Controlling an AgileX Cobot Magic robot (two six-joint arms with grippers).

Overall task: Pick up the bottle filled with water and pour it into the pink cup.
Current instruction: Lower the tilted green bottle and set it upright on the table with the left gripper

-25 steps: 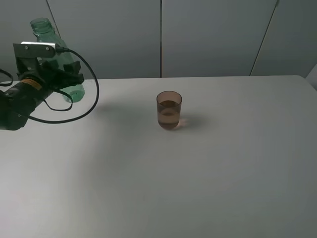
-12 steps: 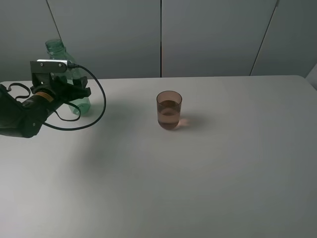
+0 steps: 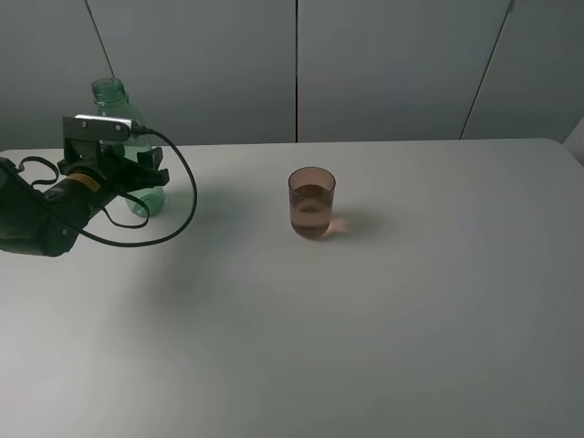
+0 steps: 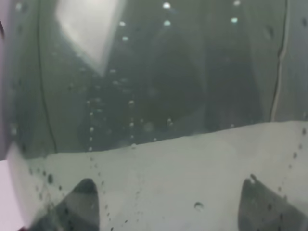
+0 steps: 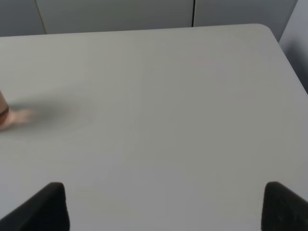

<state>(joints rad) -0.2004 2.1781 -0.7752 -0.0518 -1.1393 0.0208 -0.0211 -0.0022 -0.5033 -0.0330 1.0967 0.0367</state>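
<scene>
The green bottle (image 3: 112,99) stands upright at the far left of the table, its base at or just above the tabletop. My left gripper (image 3: 140,175) is shut on its lower body. In the left wrist view the bottle (image 4: 154,96) fills the frame, with droplets on its wall, between the fingertips (image 4: 79,204) of the left gripper (image 4: 171,204). The pink cup (image 3: 312,203) stands near the table's middle, to the right of the bottle, with liquid in it. Its edge shows in the right wrist view (image 5: 2,113). My right gripper (image 5: 166,207) is open and empty over the table's right part.
The white table (image 3: 411,319) spans the view, its far edge against grey wall panels (image 3: 383,64). A black cable (image 3: 187,196) loops from the left wrist toward the cup's side.
The left gripper has brought the bottle down and a little to the right, from raised and tilted to upright near the tabletop. The cup has not moved.
</scene>
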